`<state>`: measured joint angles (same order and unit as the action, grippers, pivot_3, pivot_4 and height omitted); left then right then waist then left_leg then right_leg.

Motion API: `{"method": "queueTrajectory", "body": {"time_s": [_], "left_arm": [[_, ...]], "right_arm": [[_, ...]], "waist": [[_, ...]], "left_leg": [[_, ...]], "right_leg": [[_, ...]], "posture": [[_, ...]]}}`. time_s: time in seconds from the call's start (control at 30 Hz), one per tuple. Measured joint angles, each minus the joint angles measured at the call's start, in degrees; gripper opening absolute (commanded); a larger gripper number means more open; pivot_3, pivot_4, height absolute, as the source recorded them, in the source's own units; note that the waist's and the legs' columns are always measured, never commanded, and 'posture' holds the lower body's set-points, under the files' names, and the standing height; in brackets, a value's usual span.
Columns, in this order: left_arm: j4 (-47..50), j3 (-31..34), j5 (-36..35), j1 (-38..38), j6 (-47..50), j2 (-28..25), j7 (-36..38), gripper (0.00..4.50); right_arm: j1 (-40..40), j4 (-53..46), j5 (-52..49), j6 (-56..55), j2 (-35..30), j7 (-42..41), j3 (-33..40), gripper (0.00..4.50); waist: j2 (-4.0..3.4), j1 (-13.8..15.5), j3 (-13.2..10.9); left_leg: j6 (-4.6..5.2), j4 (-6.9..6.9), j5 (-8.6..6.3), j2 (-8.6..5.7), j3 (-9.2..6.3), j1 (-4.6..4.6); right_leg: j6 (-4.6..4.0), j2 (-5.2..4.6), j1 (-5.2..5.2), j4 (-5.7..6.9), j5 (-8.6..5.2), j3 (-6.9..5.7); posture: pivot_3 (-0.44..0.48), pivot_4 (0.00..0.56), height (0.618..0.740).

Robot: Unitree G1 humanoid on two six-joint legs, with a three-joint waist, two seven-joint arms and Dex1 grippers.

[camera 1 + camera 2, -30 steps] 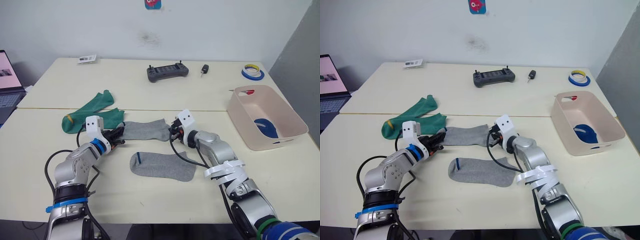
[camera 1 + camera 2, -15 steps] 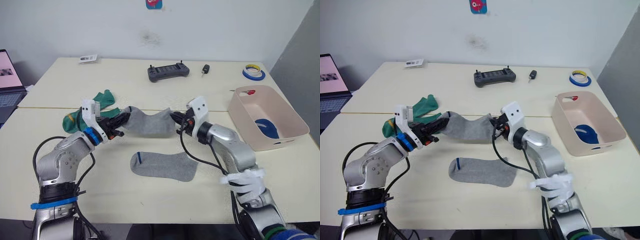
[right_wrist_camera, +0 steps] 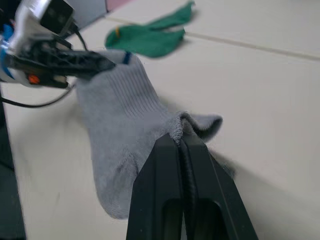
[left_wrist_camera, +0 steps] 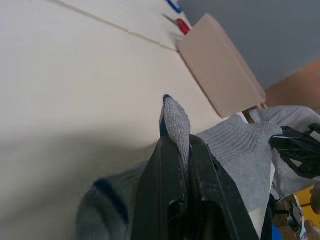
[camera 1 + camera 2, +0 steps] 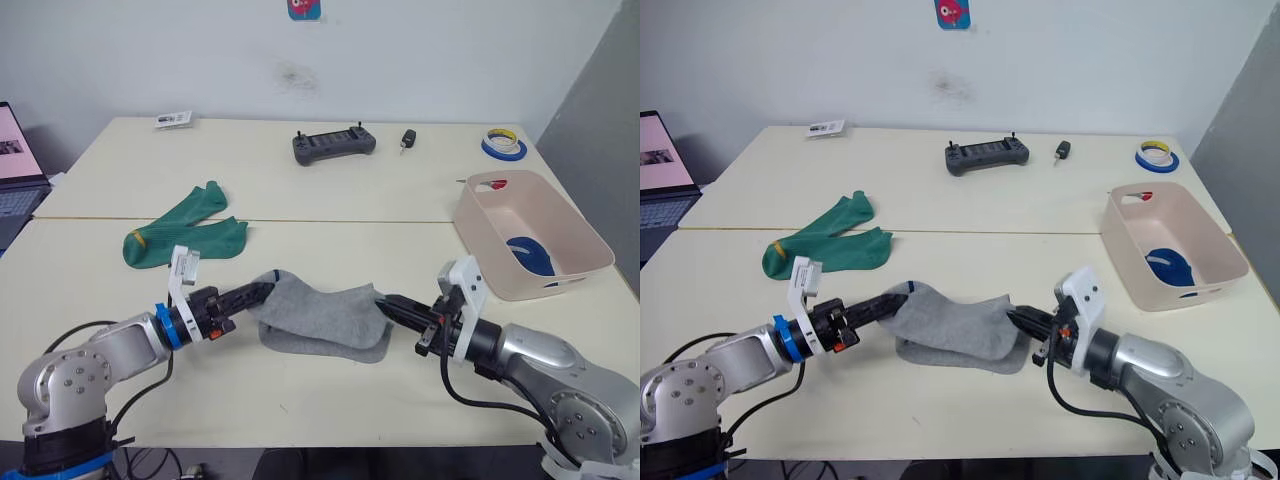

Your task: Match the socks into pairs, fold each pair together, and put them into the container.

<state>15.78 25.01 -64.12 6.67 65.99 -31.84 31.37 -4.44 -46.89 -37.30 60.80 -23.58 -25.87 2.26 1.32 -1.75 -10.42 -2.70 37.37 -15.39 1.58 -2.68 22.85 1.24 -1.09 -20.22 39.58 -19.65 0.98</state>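
Two grey socks, step in hand: upper grey sock (image 5: 325, 312) held slack above lower grey sock (image 5: 352, 347) on the counter (image 5: 300, 390). Left pincer (image 5: 262, 291) pinches the cuff end; right pincer (image 5: 388, 305) pinches the toe end. Advice: lower both ends evenly, match edges to the sock beneath, then let go. Two green socks (image 5: 180, 228) lie together, further back on the left. Pink-beige container (image 5: 560, 268) stands at the right, holding what is probably a folded dark blue pair (image 5: 530, 254). Controller (image 5: 334, 144), tape roll (image 5: 504, 145): distant, no obstruction.
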Motion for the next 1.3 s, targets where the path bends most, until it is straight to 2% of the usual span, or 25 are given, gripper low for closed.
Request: {"method": "queueTrajectory", "body": {"time_s": [0.17, 0.4, 0.77, 1.07, 1.3], "left_arm": [[-0.5, -5.5, 7.9, -5.1, -8.5, 2.4, 1.3, 0.01], [-1.1, -10.0, 16.1, -7.5, -16.5, 2.1, 4.1, 0.01], [0.8, -10.5, 17.6, -8.9, -18.1, 0.5, 5.9, 0.01], [6.0, -10.6, 17.0, -9.5, -17.7, -0.1, 5.4, 0.01], [6.3, -12.5, 20.3, -13.4, -19.4, -0.3, 5.5, 0.01]], "right_arm": [[4.6, 3.9, 9.1, -8.8, -2.7, 1.6, -7.8, 0.00], [6.5, 8.7, 14.8, -13.5, -3.7, 2.4, -10.5, 0.00], [7.8, 9.1, 17.0, -16.2, -4.9, 1.2, -11.7, 0.00], [6.4, 8.8, 17.0, -15.4, -4.5, 1.2, -11.7, 0.00], [5.3, 8.9, 17.7, -14.3, -4.9, 1.2, -12.0, 0.00]], "waist": [[0.01, 0.1, 0.0], [0.01, 0.1, 0.0], [0.01, 0.1, 0.0], [0.01, 0.1, 0.0], [0.01, 0.1, 0.0]], "left_leg": [[-0.25, -0.35, 0.14, -0.01, 0.04, -0.03], [-0.30, -0.39, 0.17, 0.01, 0.01, -0.02], [-0.30, -0.39, 0.17, 0.01, 0.00, -0.02], [-0.30, -0.39, 0.17, 0.02, -0.02, -0.03], [-0.29, -0.39, 0.17, 0.02, -0.04, -0.03]], "right_leg": [[0.00, -0.01, 0.00, -0.28, 0.00, 0.01], [-0.01, 0.02, 0.02, -0.33, 0.01, -0.03], [-0.01, 0.01, 0.03, -0.33, 0.01, -0.04], [-0.01, 0.01, 0.04, -0.32, 0.01, -0.05], [-0.02, 0.02, 0.05, -0.31, 0.02, -0.07]], "posture": [[0.000, 0.150, 0.740], [0.000, 0.150, 0.740], [0.000, 0.150, 0.740], [0.000, 0.150, 0.740], [0.000, 0.150, 0.740]]}}
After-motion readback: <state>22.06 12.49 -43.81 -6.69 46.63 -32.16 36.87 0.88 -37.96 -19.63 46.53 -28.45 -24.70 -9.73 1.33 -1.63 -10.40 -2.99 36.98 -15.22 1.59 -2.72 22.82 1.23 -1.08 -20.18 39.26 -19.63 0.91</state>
